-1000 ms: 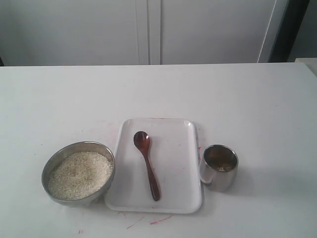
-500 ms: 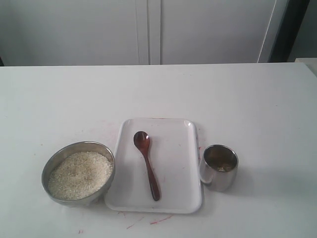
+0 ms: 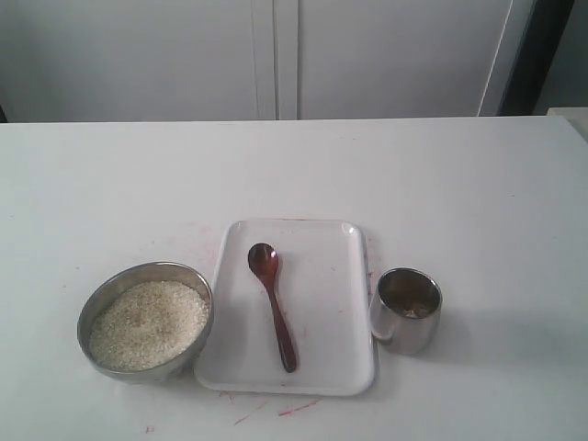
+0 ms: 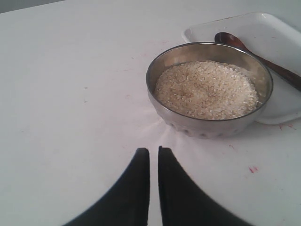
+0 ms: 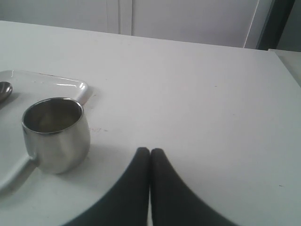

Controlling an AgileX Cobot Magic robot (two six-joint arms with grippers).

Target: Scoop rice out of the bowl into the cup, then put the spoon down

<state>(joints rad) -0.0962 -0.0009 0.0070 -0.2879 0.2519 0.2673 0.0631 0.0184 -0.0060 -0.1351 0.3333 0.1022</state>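
Leftmost on the counter, the bowl holds rice; the spoon, likely light and stiff, lies on the tray, best pinched mid-handle; the cup stands rightmost. Left pincer is slightly open and right pincer is pressed together, both empty.

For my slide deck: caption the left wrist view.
Empty left gripper facing the bowl of rice, the spoon lying on the white tray beside it.

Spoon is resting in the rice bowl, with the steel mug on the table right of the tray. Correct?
Not quite: the wooden spoon lies on the white tray, beside the bowl of rice, not in it. The exterior view shows this. The rest holds.
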